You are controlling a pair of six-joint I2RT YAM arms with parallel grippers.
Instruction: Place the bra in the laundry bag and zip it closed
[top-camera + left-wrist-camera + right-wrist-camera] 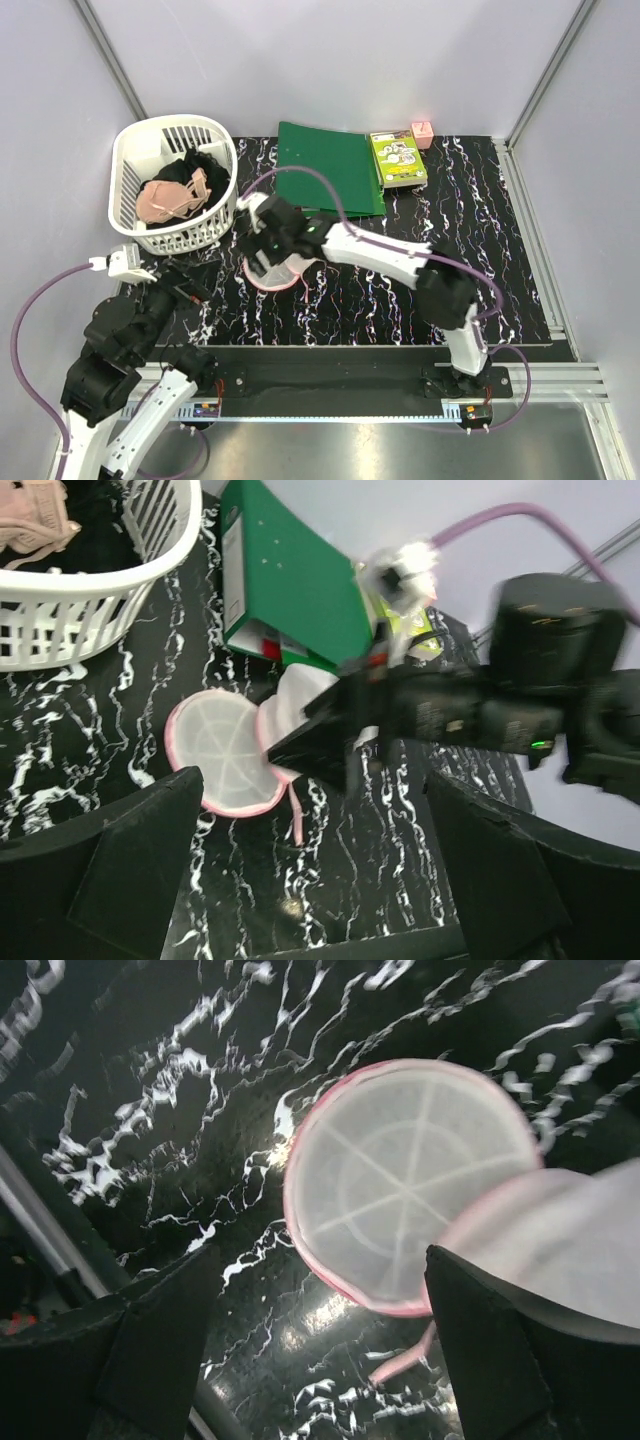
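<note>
The peach bra point(170, 197) lies in the white basket beside a black garment; it also shows in the left wrist view point(30, 515). The laundry bag point(277, 275), white mesh with pink trim, lies opened on the black mat, one round half flat point(220, 745) point(405, 1185), the other raised point(565, 1235). A pink tab point(410, 1355) trails from its rim. My right gripper point(266, 248) point(320, 1350) moves open well above the bag, empty. My left gripper point(195, 283) point(310, 870) is open and empty, left of the bag and apart from it.
The white slotted basket point(135, 160) stands at the back left with black clothing point(197, 163). A green folder point(328, 168), a green box point(398, 158) and a small pink item point(422, 133) lie at the back. Grey walls enclose the mat.
</note>
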